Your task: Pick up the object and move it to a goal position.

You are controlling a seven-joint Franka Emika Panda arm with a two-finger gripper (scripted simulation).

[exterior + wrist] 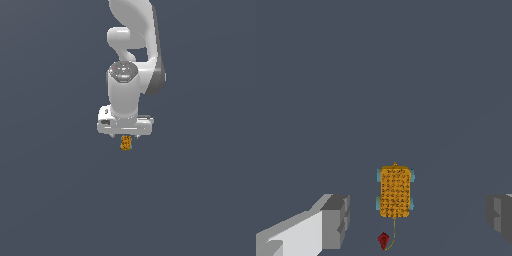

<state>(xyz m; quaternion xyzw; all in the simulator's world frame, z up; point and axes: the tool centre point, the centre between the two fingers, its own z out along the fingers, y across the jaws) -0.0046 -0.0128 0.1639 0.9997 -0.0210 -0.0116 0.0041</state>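
The gripper stands wide open over the object, which lies low in the wrist view's frame, midway between the fingers and untouched. Closing too high risks pinching nothing, or a skewed descent could nudge the small block aside.

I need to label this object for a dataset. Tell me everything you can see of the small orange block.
The orange block is a tiny boxy piece, orange-yellow with a grid of dark speckles. In the wrist view it has small teal tabs at its sides, and a thin line runs from it to a small red piece. It lies between the fingers of the open gripper, well clear of both. In the exterior view it shows just under the gripper.
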